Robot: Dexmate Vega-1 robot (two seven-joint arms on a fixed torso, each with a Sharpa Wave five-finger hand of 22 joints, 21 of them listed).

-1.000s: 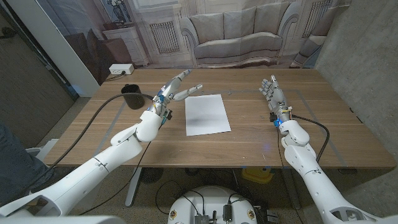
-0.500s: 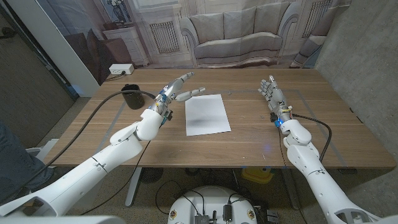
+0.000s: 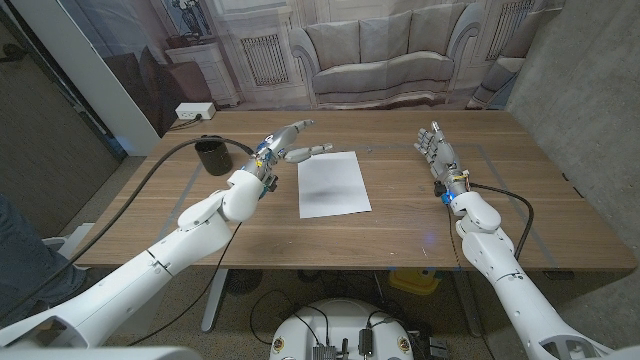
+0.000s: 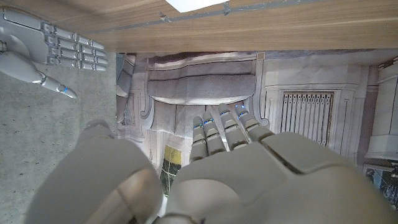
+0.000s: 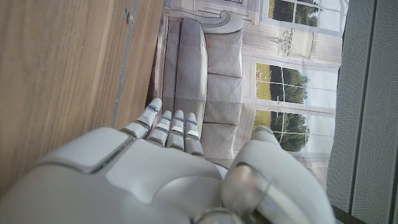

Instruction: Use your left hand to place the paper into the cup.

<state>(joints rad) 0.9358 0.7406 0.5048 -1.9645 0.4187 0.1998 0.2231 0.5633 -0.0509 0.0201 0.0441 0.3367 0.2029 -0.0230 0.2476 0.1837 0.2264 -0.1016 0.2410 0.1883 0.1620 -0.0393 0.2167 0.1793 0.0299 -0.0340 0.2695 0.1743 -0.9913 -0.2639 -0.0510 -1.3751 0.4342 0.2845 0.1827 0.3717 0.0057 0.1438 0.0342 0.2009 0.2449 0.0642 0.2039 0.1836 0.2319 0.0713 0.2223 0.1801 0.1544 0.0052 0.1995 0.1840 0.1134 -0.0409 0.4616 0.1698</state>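
A white sheet of paper (image 3: 333, 184) lies flat in the middle of the wooden table (image 3: 420, 215); one corner of the paper (image 4: 193, 4) also appears in the left wrist view. A black cup (image 3: 211, 155) stands upright at the far left, a cable running past it. My left hand (image 3: 285, 146) hovers between the cup and the paper's far left corner, its fingers apart and reaching over that corner, holding nothing. The back of the left hand (image 4: 249, 168) is close to the left wrist camera. My right hand (image 3: 438, 151) stands at the right with fingers up and empty, well away from the paper.
A black cable (image 3: 160, 170) runs from the cup area over the table's left edge. A white power strip (image 3: 195, 110) sits on the table at the far left corner. The right hand (image 4: 50, 53) shows across the table in the left wrist view.
My left hand has shifted slightly toward the paper's far left corner and its fingers have dipped lower. The paper, cup and right hand have stayed put.
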